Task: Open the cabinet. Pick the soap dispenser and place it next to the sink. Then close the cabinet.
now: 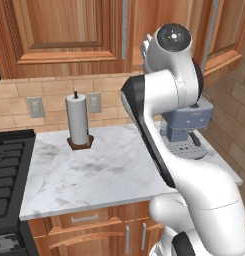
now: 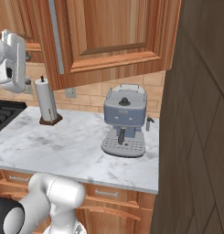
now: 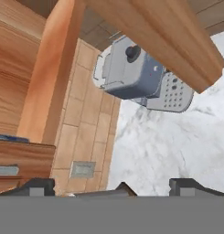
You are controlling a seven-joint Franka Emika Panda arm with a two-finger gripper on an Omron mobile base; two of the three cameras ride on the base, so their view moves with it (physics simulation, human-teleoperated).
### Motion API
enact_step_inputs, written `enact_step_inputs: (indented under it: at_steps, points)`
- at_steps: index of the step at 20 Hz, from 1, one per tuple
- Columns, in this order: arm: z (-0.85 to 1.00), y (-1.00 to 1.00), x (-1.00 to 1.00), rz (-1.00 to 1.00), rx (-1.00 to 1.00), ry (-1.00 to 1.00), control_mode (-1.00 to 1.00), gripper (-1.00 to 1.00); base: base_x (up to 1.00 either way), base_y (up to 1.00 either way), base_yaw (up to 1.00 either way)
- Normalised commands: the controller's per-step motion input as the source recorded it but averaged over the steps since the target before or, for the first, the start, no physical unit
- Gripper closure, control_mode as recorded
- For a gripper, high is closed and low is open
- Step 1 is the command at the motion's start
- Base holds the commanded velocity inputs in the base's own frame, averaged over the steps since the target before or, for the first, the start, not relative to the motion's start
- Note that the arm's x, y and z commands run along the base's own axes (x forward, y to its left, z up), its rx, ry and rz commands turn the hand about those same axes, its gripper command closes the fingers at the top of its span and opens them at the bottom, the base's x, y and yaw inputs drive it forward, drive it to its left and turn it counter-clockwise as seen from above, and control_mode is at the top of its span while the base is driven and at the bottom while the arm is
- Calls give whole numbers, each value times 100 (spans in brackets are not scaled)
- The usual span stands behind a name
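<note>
The cabinet (image 1: 64, 30) hangs above the marble counter. Its right door (image 2: 113, 32) stands swung out towards me, with its long silver handle (image 2: 56, 36) at the door's left edge. In the hand view that door's bottom edge (image 3: 163, 36) crosses the top diagonally, and the cabinet's wooden shelf floor (image 3: 22, 157) shows at the left. My gripper (image 3: 113, 187) is open, its fingertips (image 3: 40, 185) wide apart with nothing between them, just above the shelf's height beside the opening. A thin dark blue sliver (image 3: 10, 137) lies above the shelf edge; I cannot tell what it is. The soap dispenser and the sink are out of view.
A white paper towel roll (image 1: 77, 117) stands at the back of the counter (image 1: 104, 175). A grey-blue coffee machine (image 2: 125, 114) sits at the right, under the open door. A black stove (image 1: 9, 165) borders the left. A tall wooden panel (image 2: 195, 137) walls off the right.
</note>
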Motion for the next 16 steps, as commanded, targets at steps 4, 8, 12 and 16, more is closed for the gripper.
enact_step_inputs:
  at_steps: [4, 8, 12, 16]
  points:
    - [0, -9, 19, -14, 0, -27, -100, -100, 0, 0, 0]
    - [0, -5, 20, -21, 0, -24, -100, -100, 0, 0, 0]
    - [0, -1, 29, -26, 0, -21, -100, -100, 0, 0, 0]
    - [0, 0, 34, -23, 4, -16, -100, -100, 0, 0, 0]
